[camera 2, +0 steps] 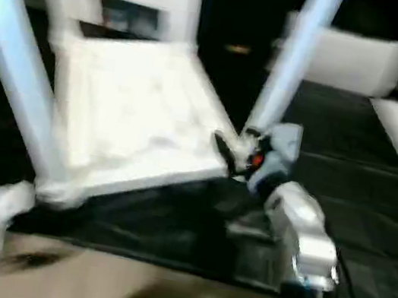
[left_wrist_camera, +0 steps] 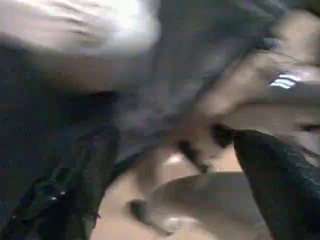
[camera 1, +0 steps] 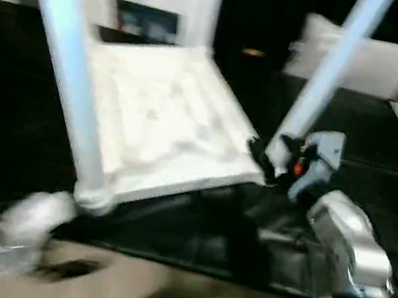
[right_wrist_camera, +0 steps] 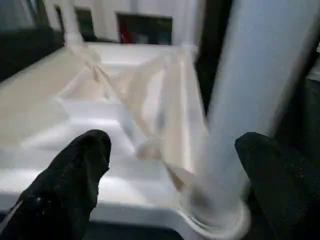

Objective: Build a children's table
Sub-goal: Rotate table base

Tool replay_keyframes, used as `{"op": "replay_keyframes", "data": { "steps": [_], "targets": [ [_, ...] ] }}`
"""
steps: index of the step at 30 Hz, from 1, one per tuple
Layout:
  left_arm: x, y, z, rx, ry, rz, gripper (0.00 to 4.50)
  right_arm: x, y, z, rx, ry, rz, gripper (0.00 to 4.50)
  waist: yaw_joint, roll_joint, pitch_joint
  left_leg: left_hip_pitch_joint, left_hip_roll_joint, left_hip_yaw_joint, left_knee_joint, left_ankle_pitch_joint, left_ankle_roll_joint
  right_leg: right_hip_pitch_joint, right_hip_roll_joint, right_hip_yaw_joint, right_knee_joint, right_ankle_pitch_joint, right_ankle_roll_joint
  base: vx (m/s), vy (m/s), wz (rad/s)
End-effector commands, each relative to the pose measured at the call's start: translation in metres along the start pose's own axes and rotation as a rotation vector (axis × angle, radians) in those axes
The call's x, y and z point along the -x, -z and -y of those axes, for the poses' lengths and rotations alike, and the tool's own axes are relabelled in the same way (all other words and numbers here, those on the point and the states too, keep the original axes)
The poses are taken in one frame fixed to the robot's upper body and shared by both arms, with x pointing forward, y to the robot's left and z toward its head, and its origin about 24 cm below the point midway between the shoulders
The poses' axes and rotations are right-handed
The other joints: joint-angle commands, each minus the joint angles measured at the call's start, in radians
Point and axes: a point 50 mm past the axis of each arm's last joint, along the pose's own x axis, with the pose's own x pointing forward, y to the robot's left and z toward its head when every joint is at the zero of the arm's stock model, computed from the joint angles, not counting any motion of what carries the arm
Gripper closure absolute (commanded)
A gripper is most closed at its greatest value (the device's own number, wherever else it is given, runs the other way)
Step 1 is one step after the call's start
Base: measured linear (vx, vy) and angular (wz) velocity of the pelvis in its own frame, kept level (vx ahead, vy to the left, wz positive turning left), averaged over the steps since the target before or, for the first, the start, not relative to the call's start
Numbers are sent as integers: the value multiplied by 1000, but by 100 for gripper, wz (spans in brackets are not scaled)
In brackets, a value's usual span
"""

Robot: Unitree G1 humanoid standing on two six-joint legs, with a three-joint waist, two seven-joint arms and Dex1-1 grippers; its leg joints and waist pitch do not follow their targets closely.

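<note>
Table top: upside down on the black work surface, ribs up.
Right gripper: wide open, a standing leg between its fingers.
Left gripper: fingers apart, holding nothing.

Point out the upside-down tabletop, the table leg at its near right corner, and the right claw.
tabletop (camera 1: 157,122): left eye view, middle of the ribbed underside.
near-right table leg (camera 1: 328,71): left eye view, mid-shaft.
right claw (right_wrist_camera: 170,160): right wrist view, midway between its open black fingertips.
</note>
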Motion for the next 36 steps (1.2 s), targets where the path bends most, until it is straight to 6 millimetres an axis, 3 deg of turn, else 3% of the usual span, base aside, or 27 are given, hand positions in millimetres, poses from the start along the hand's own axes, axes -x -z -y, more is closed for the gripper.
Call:
{"op": "replay_keyframes", "data": {
  "steps": [1,2,3,4,6,7,10,13,15,23,28,29,31,33,36],
  "targets": [
    [2,-12,2,-15,37,32,6,-1,7,-11,12,-69,-38,0,-7,23,-29,15,22,-13,-91,-456,-18,8,-51,42,-98,-541,-87,0,0,0],
    [7,-14,-3,-24,44,40,6,0,10,-14,19,-91,-52,0,-7,30,-26,15,22,-17,-94,-476,-17,9,-52,42,-97,-555,-81,0,0,0],
    [10,-15,-6,-32,48,49,6,1,10,-15,11,-94,-53,0,-7,23,-27,14,19,-16,-92,-477,-8,9,-53,42,-103,-567,-73,0,0,0],
    [12,-17,-8,-42,51,58,6,1,10,-15,12,-94,-49,0,-6,24,-32,14,19,-16,-93,-464,-2,12,-57,45,-99,-560,-73,0,0,0],
    [14,-21,-9,-45,57,77,6,1,10,-15,14,-92,-47,0,-6,31,-37,5,23,-18,-94,-412,-2,20,-59,48,-87,-489,-93,0,0,0],
    [14,-31,-8,-42,65,130,6,2,10,-15,21,-93,-45,0,-8,32,-38,6,25,-13,-93,-382,-5,20,-57,49,-79,-412,-126,0,0,0],
    [14,-44,-5,-25,57,187,6,2,10,-16,27,-102,-47,0,-11,30,-42,3,25,-7,-89,-341,-7,27,-55,49,-67,-323,-169,0,0,0],
    [12,-47,-7,-45,32,144,6,2,10,-19,38,-127,-55,0,-12,27,-43,-1,22,-4,-86,-300,-1,34,-53,49,-63,-278,-181,0,0,0],
    [12,-47,-8,-56,30,126,6,2,10,-19,46,-134,-58,0,-12,25,-44,-2,20,-4,-85,-284,10,37,-55,48,-64,-298,-168,0,0,0],
    [-16,-61,-14,-55,16,222,6,-2,34,-28,117,-134,-202,0,-14,28,-45,2,21,-4,-83,-283,-16,38,-53,47,-62,-289,-177,0,0,0],
    [-53,-78,-13,-66,28,357,6,-4,52,-33,109,-127,-303,0,-7,30,-47,3,20,-6,-79,-290,-22,40,-57,48,-64,-310,-169,0,0,0],
    [-53,-78,-13,-66,28,357,6,-4,52,-33,109,-127,-303,0,-7,31,-48,2,21,-6,-79,-293,-26,40,-57,47,-63,-308,-171,0,0,0],
    [-72,-95,0,-48,108,448,6,-8,56,-31,107,-92,-315,0,-7,29,-50,3,19,-5,-76,-293,-31,40,-58,47,-64,-297,-178,0,0,0],
    [-79,-101,7,-43,155,473,6,-9,58,-30,108,-80,-322,0,-5,31,-49,2,20,-5,-76,-298,-33,41,-58,46,-61,-299,-182,0,0,0],
    [-96,-115,38,-41,364,510,6,-14,63,-27,112,-48,-345,0,-4,29,-52,-3,20,-6,-74,-286,-33,45,-58,45,-58,-280,-189,0,0,0]
  ]
}}
